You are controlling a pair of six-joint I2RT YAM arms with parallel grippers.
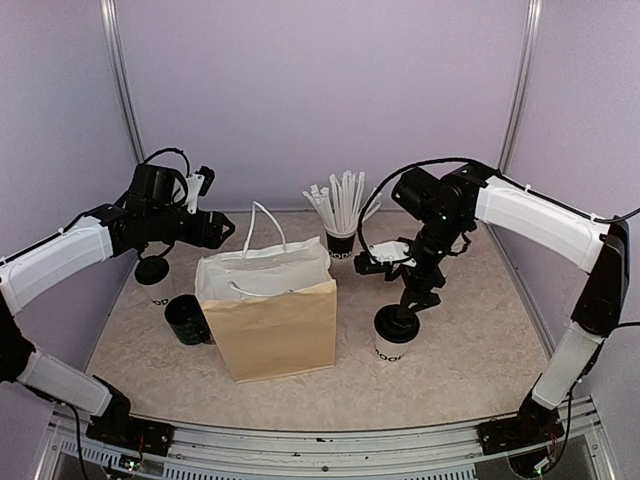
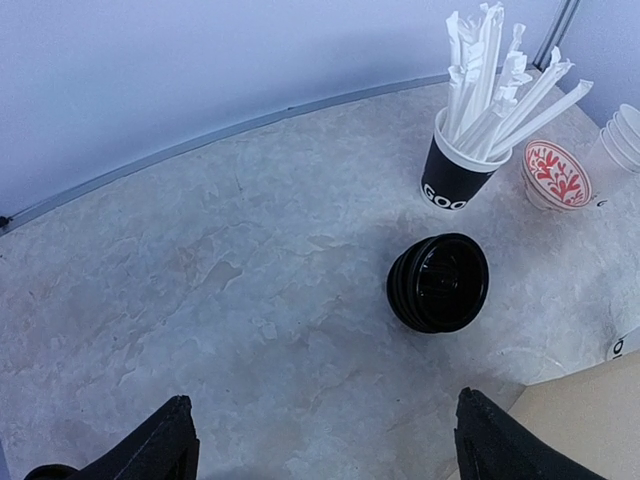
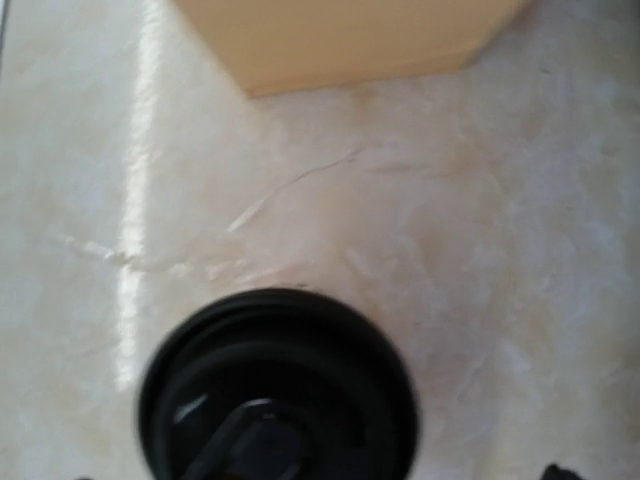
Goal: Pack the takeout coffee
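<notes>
One takeout coffee (image 1: 395, 338) stands on the table right of the paper bag (image 1: 270, 315), lid on, directly under the right gripper (image 1: 412, 302). You can't tell from these views how wide its jaws stand. Left gripper (image 2: 324, 400) hangs wide and empty. Expect the cup to be light, thin-walled, crushable and maybe sloshy. Take the wall below the lid, gently, and keep it upright. Count: one bag, one green mug (image 1: 187, 320), one straw cup (image 1: 340, 243), one spare-lid stack (image 2: 438, 283).

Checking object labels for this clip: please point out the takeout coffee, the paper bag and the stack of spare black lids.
takeout coffee (image 1: 392, 346): top external view, white cup wall below the lid.
paper bag (image 1: 278, 330): top external view, brown front face.
stack of black lids (image 2: 440, 282): left wrist view, top lid's centre.
</notes>
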